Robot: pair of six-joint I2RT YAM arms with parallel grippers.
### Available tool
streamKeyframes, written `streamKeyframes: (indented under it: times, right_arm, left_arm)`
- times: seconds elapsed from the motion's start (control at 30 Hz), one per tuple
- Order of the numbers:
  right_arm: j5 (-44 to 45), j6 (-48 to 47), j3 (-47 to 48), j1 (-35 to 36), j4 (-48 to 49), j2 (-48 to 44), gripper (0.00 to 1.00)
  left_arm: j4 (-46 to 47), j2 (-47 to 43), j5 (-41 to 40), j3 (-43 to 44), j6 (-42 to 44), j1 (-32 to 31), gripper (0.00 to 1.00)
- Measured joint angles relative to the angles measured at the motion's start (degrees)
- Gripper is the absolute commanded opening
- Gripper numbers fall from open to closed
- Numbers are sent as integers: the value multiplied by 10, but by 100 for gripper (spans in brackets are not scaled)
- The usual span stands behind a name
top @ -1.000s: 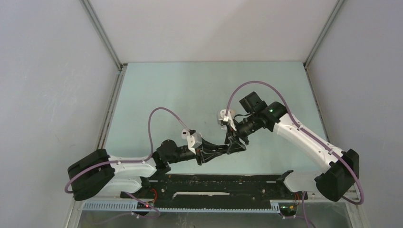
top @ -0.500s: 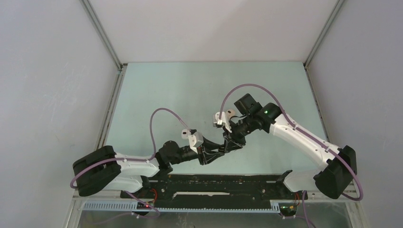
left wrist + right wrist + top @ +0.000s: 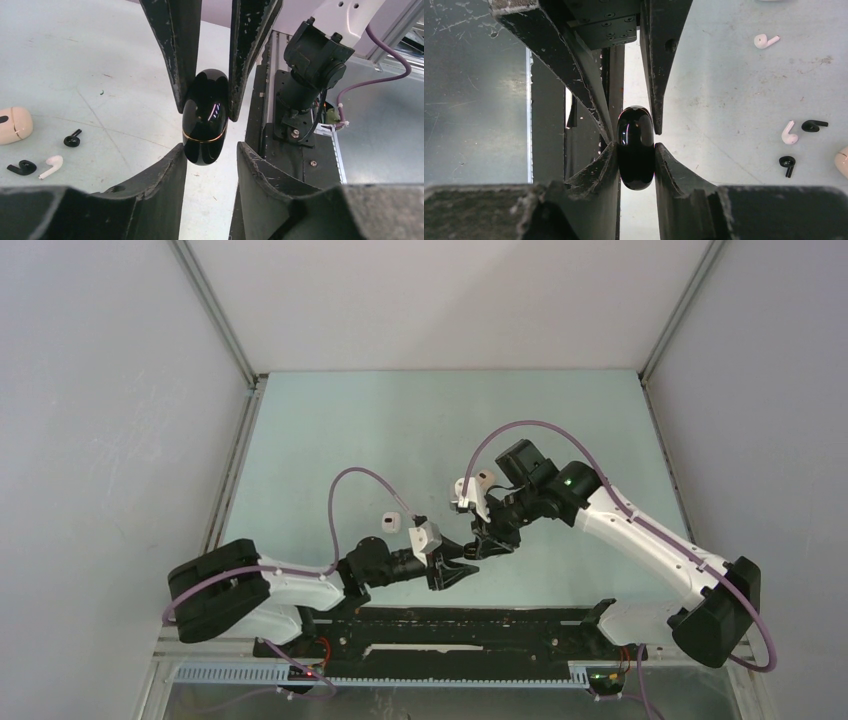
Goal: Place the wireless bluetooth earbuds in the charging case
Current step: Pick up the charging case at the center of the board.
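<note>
A glossy black charging case [image 3: 204, 125] with a thin gold seam is held in the air, closed. My right gripper [image 3: 636, 146] is shut on the case [image 3: 636, 150], pinching its flat sides. My left gripper [image 3: 210, 150] is open, its fingertips on either side of the case's lower end, the right one apart from it. In the top view the two grippers meet tip to tip, left [image 3: 462, 566] and right [image 3: 482, 544]. Loose earbuds lie on the table: two black [image 3: 72, 139] [image 3: 21, 167] and one white [image 3: 51, 166]; the right wrist view shows another white one [image 3: 766, 40].
A beige case [image 3: 14, 125] lies by the earbuds. A small white case [image 3: 388, 523] lies on the pale green table [image 3: 400, 430] left of the grippers. A black rail [image 3: 450, 625] runs along the near edge. Grey walls [image 3: 100, 390] enclose the table.
My left arm has reached rightward, and its gripper has opened and let go of the case. My right gripper has turned a little and shut on the case.
</note>
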Motion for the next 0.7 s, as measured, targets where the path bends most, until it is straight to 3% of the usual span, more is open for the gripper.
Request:
streamKeyframes:
  times: [0.1,0.3,0.5,0.7]
  right_arm:
    - [0,3,0,0,0,0,16]
    - [-2,5,0,0,0,0,17]
    - [-12,5,0,0,-2,0,18]
    - [-14,6,0,0,-9,0,23]
  left_arm:
    - [16,16,9,0,0,-1,44]
    - [40,22,16,0,0,-1,49]
    - [59,24,17,0,0,-1,39]
    - [63,30,19,0,-1,-1,22]
